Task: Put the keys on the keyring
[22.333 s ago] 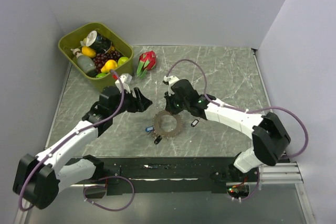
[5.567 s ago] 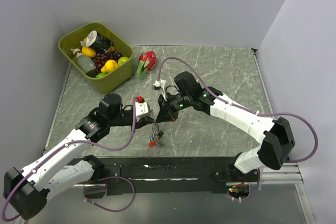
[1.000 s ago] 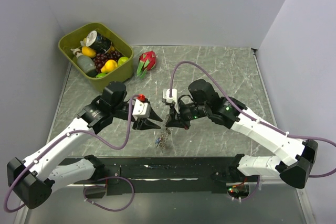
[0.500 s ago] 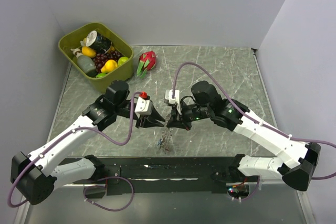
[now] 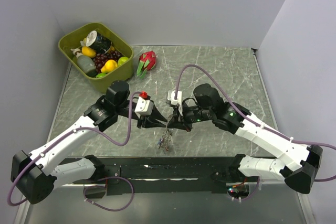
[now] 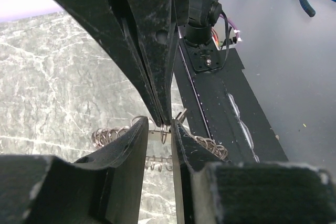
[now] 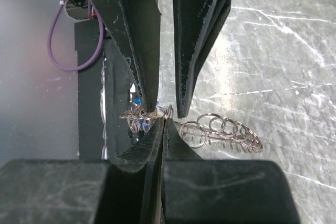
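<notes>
From above, my two arms met over the middle of the table [image 5: 220,72], closer to its near edge than to its far edge. The left pincer [image 5: 157,123] and the right pincer [image 5: 171,122] pointed at each other, tips almost touching. The keyring [image 5: 167,132] hung between them, lifted off the table and seen edge-on. The keys [image 5: 164,144] made a small dark bunch just below it, toward the near edge. I could not tell whether they hung on the ring or lay on the table.

In the left wrist view, my left pincer [image 6: 160,129] had its jaws a little apart, one on each side of the thin wire. I could not see them grasping anything. The right pincer [image 6: 164,119] came down from the top of the picture, and its point ended in that gap. The keyring [image 6: 107,136] ran across, from left to right, with its fringe of small loops on both sides.

In the right wrist view, my right pincer [image 7: 164,121] was clenched on the wire of the keyring [image 7: 220,129]. The ring stretched sideways, mostly to the right. The left pincer [image 7: 165,109] stood opposite, straddling the same point of the wire, and one tip touched the loops.

I judged that the next move depended on this: the wire lay across both pincers, and the left one was already around it, just beside my right grip.
</notes>
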Robot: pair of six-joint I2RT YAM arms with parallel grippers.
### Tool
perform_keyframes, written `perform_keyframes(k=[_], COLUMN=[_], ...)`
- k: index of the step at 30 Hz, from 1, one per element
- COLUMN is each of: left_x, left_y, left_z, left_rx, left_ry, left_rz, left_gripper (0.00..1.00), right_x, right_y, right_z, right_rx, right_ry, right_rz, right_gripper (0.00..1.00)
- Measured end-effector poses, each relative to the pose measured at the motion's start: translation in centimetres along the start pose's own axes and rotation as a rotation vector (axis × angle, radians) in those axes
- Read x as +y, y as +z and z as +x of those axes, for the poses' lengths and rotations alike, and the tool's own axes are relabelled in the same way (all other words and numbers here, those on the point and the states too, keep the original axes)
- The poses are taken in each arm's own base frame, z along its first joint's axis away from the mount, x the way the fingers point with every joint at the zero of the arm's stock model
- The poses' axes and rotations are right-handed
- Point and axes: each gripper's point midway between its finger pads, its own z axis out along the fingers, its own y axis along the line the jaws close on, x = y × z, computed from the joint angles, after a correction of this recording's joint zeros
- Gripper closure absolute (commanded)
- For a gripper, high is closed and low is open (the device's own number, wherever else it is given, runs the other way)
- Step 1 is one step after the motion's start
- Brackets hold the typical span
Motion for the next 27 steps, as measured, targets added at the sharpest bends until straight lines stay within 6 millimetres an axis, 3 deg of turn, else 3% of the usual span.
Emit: perform_keyframes(k=[27], left_x=[-0.4], left_y=[0.0], left_z=[1.5], left_rx=[0.021], left_ry=[-0.028], left_rz=[-0.010], left_gripper=[0.69], right_x=[0.2], right_y=[-0.2], right_z=[0.1], right_rx=[-0.035], right_ry=[-0.004], right_rz=[0.010], right_gripper=[1.00])
